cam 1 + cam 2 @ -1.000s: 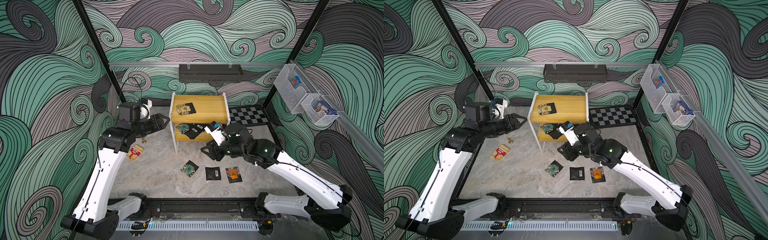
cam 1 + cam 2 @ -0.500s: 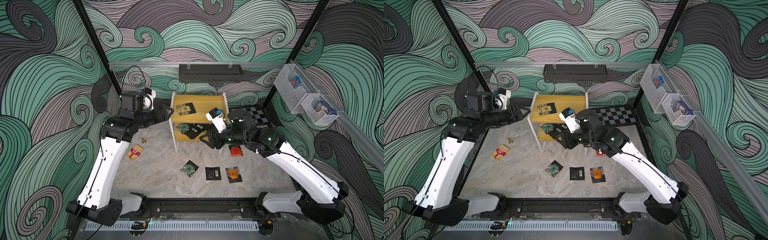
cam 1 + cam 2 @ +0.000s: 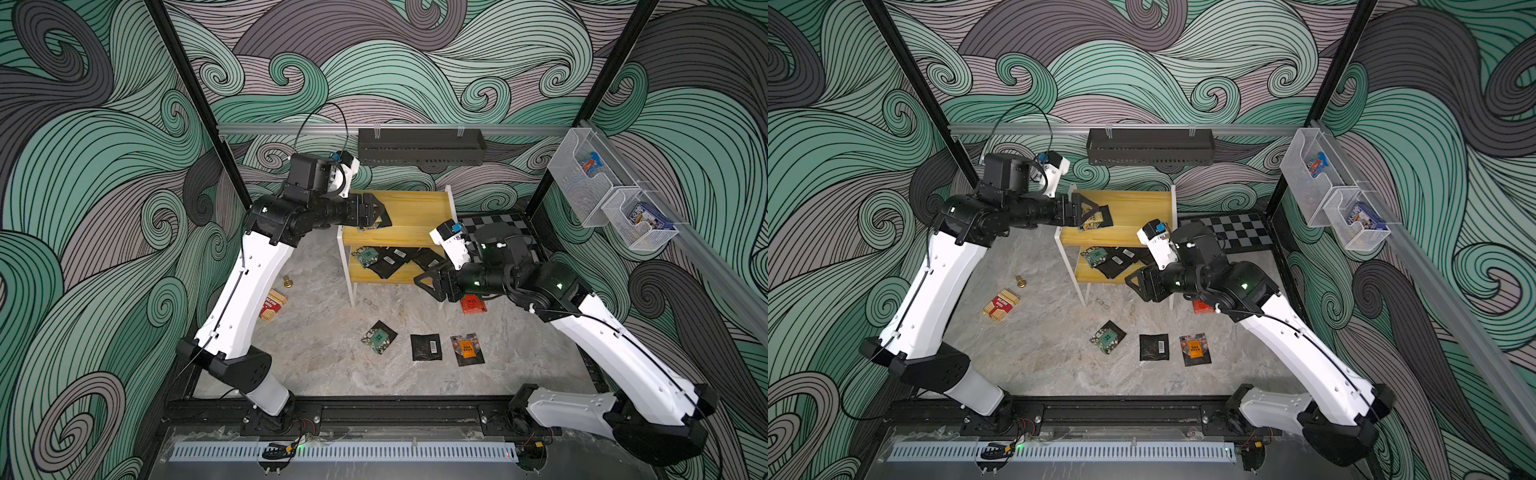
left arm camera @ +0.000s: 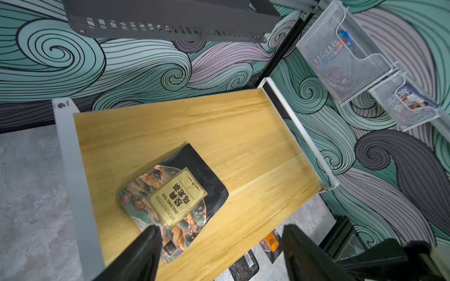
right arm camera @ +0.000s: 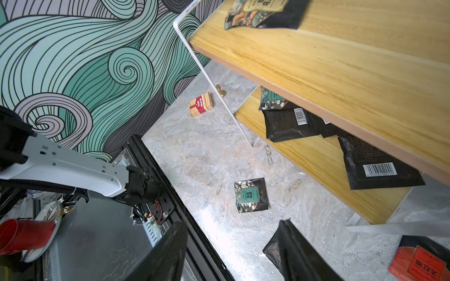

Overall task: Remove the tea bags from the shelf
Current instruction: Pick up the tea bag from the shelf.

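As the left gripper point(image 4: 220, 230) hangs spread over a corner of the black, gold-labelled oolong tea sachet point(image 4: 175, 194), lower centre on the top board of the yellow wooden two-tier shelf point(image 4: 243, 136), a pick seems underway: lower, then pinch. The right gripper point(image 5: 232, 223), spread, holds nothing.

top tier open, lower tier cramped
shelf point(image 3: 415, 208) top board bare right of its one tea bag point(image 3: 1102, 219) in both top views; white side rails point(image 4: 70, 170) bound it. black tea bags point(image 3: 390, 262) crowd the low gap beneath.

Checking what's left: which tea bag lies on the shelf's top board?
The gold-labelled oolong bag, alone up there; the rest lie on the lower board or the floor.
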`<state>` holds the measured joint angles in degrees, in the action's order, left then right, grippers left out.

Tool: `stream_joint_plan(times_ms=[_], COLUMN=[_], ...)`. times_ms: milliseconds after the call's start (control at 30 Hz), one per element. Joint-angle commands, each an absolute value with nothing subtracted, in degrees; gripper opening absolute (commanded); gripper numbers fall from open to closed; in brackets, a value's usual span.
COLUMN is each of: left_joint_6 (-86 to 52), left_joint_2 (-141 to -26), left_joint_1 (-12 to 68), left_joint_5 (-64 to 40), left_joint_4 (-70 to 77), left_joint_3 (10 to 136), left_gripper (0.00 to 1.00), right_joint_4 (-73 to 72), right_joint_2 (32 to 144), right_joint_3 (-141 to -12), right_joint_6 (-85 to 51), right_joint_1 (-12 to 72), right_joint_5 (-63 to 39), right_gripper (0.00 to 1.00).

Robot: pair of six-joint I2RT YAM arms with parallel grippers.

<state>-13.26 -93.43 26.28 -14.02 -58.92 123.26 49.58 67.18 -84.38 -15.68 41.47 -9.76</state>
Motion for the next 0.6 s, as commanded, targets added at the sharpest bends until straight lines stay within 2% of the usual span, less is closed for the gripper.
stream_joint_plan(times_ms=[0, 267, 567], left_joint_6=[-8.15, -2.65, -3.4], left_joint_2=[-94.66, -98.73, -100.35], left_joint_1=[27.7, 31.61, 31.9], left_joint_5=[-8.6, 1.0, 5.68], left_joint_4=[-62.82, -64.4, -63.37], left_joint_3=[125.95, 128.28, 127.63], left_gripper=[0.83, 0.84, 0.84], right_joint_4=[50.28, 50.59, 50.53], right_joint_2=[64.95, 61.38, 60.3], right_joint_3=[-82.25, -77.86, -76.64], right_joint_6=[-15.78, -15.91, -15.54], right_joint_1=[40.77, 39.74, 39.39], right_joint_5=[-10.98, -11.64, -12.06], right_gripper=[0.65, 0.66, 0.66])
